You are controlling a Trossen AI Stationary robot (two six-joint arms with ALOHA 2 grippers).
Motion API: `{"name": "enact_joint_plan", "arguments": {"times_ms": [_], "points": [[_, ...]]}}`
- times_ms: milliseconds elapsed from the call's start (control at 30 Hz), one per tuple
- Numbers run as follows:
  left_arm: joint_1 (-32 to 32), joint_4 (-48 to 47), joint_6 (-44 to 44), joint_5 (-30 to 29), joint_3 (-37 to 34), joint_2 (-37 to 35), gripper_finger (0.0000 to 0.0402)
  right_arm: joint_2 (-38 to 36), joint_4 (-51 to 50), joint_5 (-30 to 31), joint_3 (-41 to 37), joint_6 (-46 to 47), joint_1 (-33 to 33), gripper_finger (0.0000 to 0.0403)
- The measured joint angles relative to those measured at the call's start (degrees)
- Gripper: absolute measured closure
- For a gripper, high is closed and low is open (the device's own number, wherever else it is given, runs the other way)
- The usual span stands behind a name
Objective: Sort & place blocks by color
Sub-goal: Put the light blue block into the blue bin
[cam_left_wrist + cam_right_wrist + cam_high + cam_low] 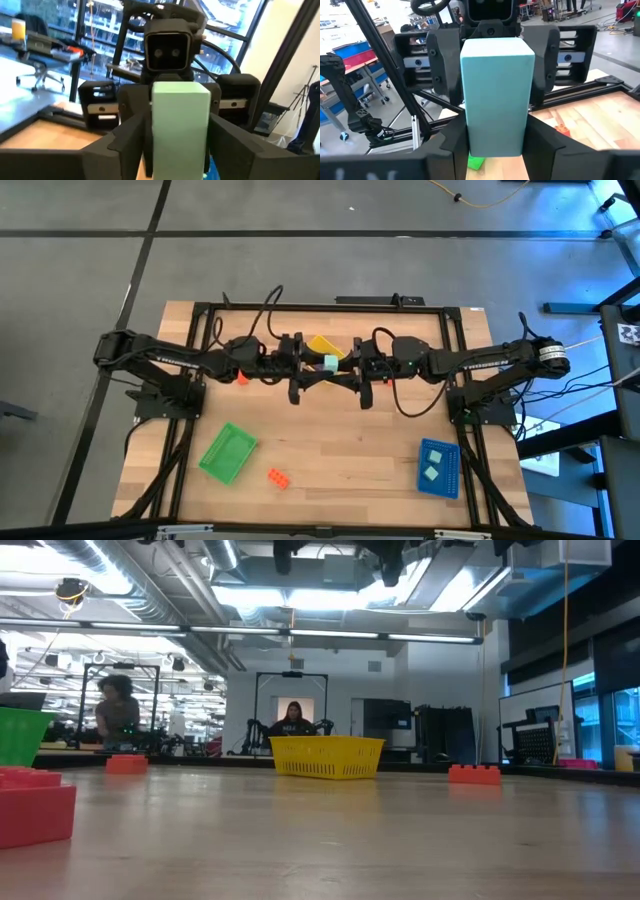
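A mint-teal block [330,363] hangs in mid-air between my two grippers, over the table's middle, just near of the yellow tray [325,345]. My left gripper [316,367] comes from the left and my right gripper [346,367] from the right, only the right one shut on the block. Two more mint blocks [433,464] lie in the blue tray [438,482]. One orange-red block [278,477] lies on the wood beside the green tray [228,452], another [241,377] under the left arm. A purple block shows in the yellow tray. My left gripper [180,150] is opening to let go of the mint block [180,125], level, from the table's left. The block is lifted clear and stands upright. My right gripper [497,150] pinches the same block [497,90] by its opposite end between its fingers [542,145], level, from the table's right.
The low view shows the yellow tray [327,755] at the table's far side, orange-red blocks [474,774] [127,764] on the wood, one [35,805] close to the camera, and people in the room behind. An orange-red block lies on the wood between the green and blue trays.
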Motion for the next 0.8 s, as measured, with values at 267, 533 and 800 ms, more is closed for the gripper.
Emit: {"name": "enact_joint_plan", "arguments": {"times_ms": [267, 533, 800], "points": [[2.5, -12.4, 0.2, 2.8, 0.0, -8.9, 0.0185, -5.0, -10.5, 0.0, 0.0, -2.6, -0.6, 0.0266], [3.4, -27.4, 2.9, 0.4, -0.5, -22.9, 0.0186, -16.1, -28.1, 2.1, 0.0, -6.4, -0.6, 0.0266], [-2.5, -18.5, 2.9, -9.1, -12.6, -30.3, 0.0186, -25.1, -28.8, 5.0, -3.8, -5.5, -0.7, 0.0266]]}}
